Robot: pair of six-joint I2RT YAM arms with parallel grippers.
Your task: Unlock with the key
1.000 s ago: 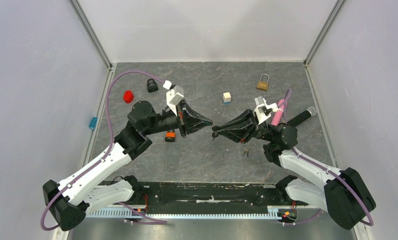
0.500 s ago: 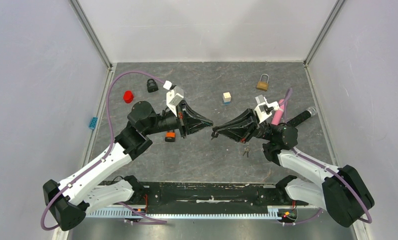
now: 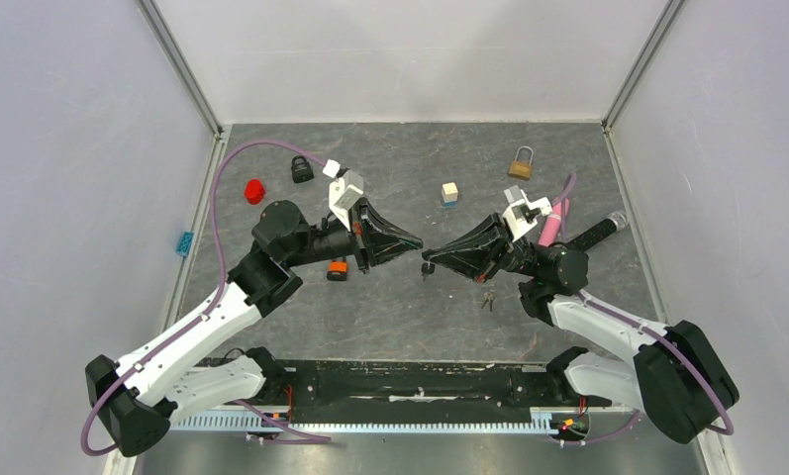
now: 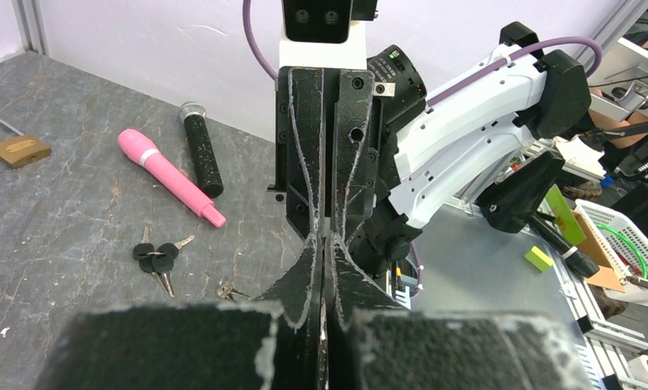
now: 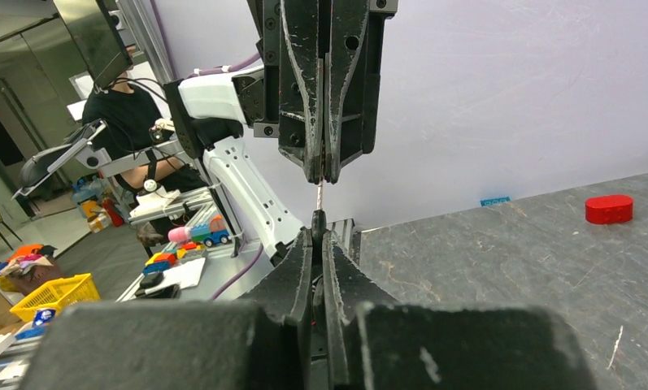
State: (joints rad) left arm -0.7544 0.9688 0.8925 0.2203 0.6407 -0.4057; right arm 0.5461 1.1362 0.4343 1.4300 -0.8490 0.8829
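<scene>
Silver key (image 5: 318,197) spans from pinching left jaws to right jaws closed on its dark end

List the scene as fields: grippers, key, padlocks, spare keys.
left gripper: shut on key blade
right gripper: closed on the key's dark end, as far as visible
key: bridges the two gripper tips, in the air
brass padlock: far side, right, untouched
black padlock: far side, left, untouched
spare keys: lying loose, untouched
</scene>
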